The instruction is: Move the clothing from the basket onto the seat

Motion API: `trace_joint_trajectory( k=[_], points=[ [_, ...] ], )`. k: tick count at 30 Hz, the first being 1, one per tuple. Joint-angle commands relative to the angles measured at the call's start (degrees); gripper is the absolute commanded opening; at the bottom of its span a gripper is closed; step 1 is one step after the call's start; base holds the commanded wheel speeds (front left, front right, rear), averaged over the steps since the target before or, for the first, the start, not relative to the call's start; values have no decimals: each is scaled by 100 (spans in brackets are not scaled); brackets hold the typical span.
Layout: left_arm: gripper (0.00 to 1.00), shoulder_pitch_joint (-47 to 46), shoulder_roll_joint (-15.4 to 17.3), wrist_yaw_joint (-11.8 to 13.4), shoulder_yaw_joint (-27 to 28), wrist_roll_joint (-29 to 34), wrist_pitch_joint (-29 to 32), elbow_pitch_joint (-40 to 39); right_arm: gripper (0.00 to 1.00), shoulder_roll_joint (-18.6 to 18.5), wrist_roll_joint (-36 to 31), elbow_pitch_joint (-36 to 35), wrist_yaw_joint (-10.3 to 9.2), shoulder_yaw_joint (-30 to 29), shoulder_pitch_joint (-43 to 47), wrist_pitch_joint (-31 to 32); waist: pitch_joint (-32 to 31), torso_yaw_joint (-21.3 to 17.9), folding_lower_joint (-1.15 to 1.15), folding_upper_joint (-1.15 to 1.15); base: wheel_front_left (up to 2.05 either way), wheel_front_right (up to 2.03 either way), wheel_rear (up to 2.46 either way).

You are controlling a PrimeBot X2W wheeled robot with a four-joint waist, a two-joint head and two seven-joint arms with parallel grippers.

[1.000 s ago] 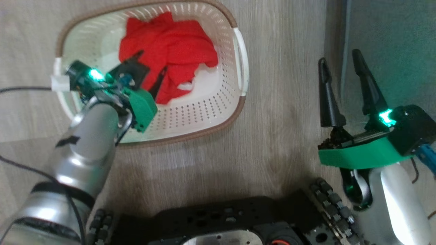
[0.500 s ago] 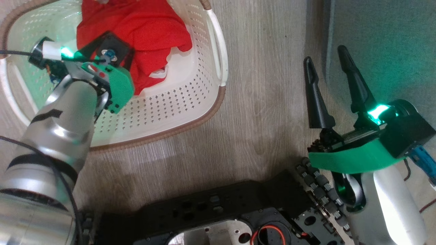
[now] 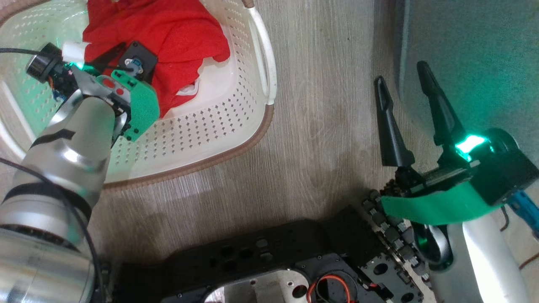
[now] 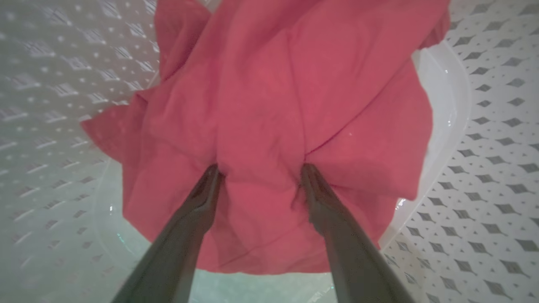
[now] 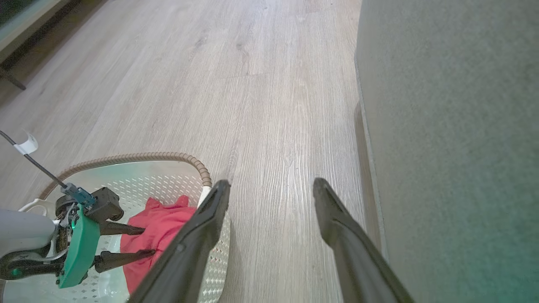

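If shut too shallow, risks nipping only a thin top fold of clothing, likely to slip free on the lift. At left gripper: spread wide, both tips dented into the red cloth with a ridge of it between them, pinching nothing yet. If pushed deeper first, may jam on the bottom of basket or snag a perforation, then drag the light basket along. If shut on several layers at once, may haul up a tangle, with a trailing end apt to catch on basket or sweep the floor on the way over to seat. At right gripper: spread as well, holding nothing, hovering over the floor just beside the edge of seat, well apart from basket; could block the crossing if left there. As for clothing: lies crumpled inside basket, heaped toward the far part and close to the wall on the seat side, white patch peeping out at the near edge. Seems longest up the head view, away from the robot, narrowing to a tongue pointing back at the near wall; no telling collar from hem. Straddled across that axis by the left tips, not along it.
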Motion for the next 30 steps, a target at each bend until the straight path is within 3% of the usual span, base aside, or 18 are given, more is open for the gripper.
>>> trace_joint_trajectory(
  k=[1, 5, 7, 8, 22, 30],
  points=[
    [100, 56, 135, -15, 15, 45, -8, 14, 100, -7, -18, -177, -1, 120, 396, -52, 12, 2, 0, 0, 0, 0, 0],
    [100, 10, 125, -72, -38, 18, 67, 26, 100, -7, -26, -214, -1, 123, 448, -52, 40, 4, 0, 0, 0, 0, 0],
    [8, -16, 130, -18, -6, -37, 84, 30, 100, -7, -25, -208, -1, 122, 458, -52, 39, 4, 0, 0, 0, 0, 0],
    [0, -22, 128, -16, -11, -49, 83, 31, 100, -7, -35, -202, -1, 124, 460, -52, 37, 5, 0, 0, 0, 0, 0],
    [0, 146, 140, -70, -65, -255, -48, 36, 100, -7, -42, -27, -1, 107, -29, -52, -240, 82, 0, 0, 0, 0, 0],
    [0, 506, -89, -119, 108, -623, -299, 12, 100, -7, -70, 307, -1, -34, -413, -52, -955, 356, 0, 0, 0, 0, 0]
  ],
)
